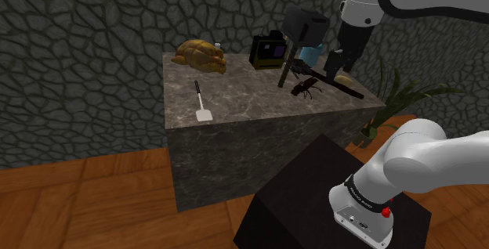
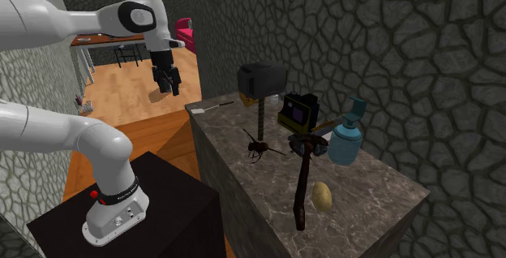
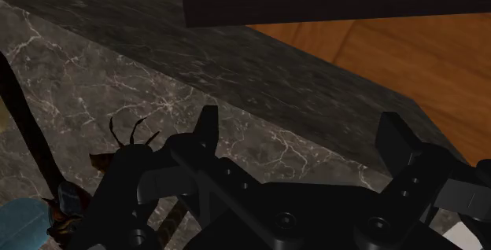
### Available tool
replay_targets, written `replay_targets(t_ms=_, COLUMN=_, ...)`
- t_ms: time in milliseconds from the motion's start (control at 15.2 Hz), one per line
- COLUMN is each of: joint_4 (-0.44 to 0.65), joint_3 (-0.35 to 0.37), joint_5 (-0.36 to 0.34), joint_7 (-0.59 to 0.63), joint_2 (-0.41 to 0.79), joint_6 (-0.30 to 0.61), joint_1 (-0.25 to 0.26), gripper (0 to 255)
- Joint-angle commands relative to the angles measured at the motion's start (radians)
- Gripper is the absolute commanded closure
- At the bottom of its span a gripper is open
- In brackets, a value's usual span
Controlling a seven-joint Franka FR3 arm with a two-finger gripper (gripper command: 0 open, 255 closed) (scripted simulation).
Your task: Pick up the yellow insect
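A: End effector (image 3: 303,134), fingers apart, empty, high above the desk (image 1: 235,99).
B: Insect (image 1: 306,88) (dark brown here)? Lying on the desk, below, toward the shoulder view's left.

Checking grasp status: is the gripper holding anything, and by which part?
Nothing is held. The black gripper is open with nothing in it; the dark brown insect lies on the grey veined table, apart from it.

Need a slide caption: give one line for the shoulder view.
Open hand raised near a dark marbled counter holding a brownish insect, hammer and camera.
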Motion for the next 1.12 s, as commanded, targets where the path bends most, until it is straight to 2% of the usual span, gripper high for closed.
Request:
replay_targets(t_ms=0, joint_4=0.000, joint_3=0.000, joint_5=0.000, joint_7=0.000, joint_2=0.000, joint_6=0.000, joint_1=0.000, gripper=0)
replay_targets(t_ms=528, joint_4=-0.144, joint_3=-0.223, joint_5=-0.147, joint_7=-0.261, joint_2=-0.017, joint_6=0.213, joint_1=-0.039, gripper=0)
replay_targets(t_ms=1056, joint_4=-0.170, joint_3=-0.474, joint_5=-0.261, joint_7=-0.523, joint_2=0.125, joint_6=0.471, joint_1=-0.059, gripper=0)
